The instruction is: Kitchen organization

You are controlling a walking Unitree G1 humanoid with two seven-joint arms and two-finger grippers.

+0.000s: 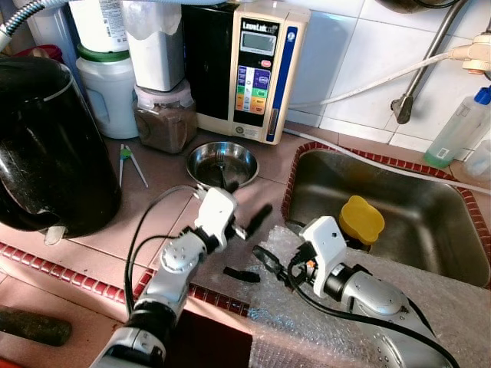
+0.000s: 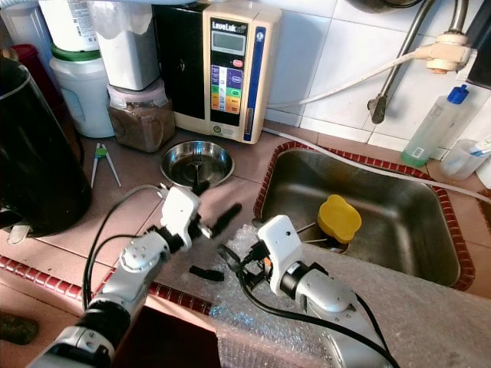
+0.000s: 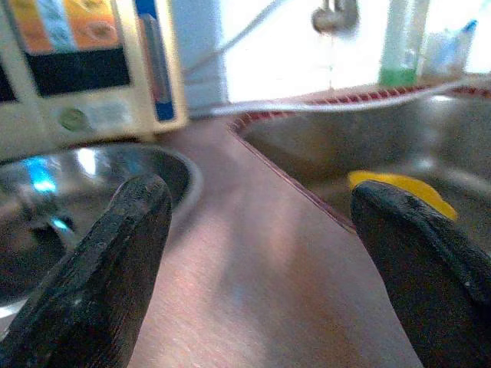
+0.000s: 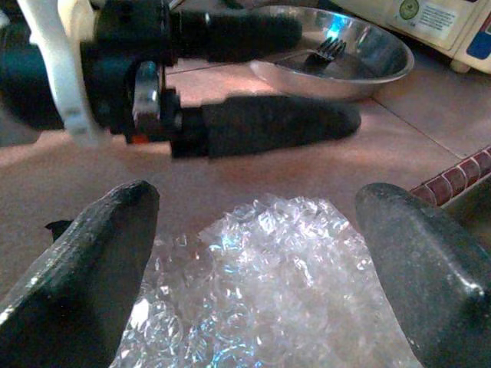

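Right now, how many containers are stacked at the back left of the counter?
4, in two stacks: a white jug under a labelled white bottle, and a brown-filled jar under a white tub. The black kettle may hide others.

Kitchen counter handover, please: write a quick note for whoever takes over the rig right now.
Left claw: open, holding nothing, above the counter between the steel bowl and the sink.
Right claw: open, holding nothing, over the bubble wrap at the counter's front edge.
A fork lies in the bowl; a yellow lid-like object sits in the sink; a small black piece lies near the wrap.
Done: nothing visibly moved.
Left: probably everything.
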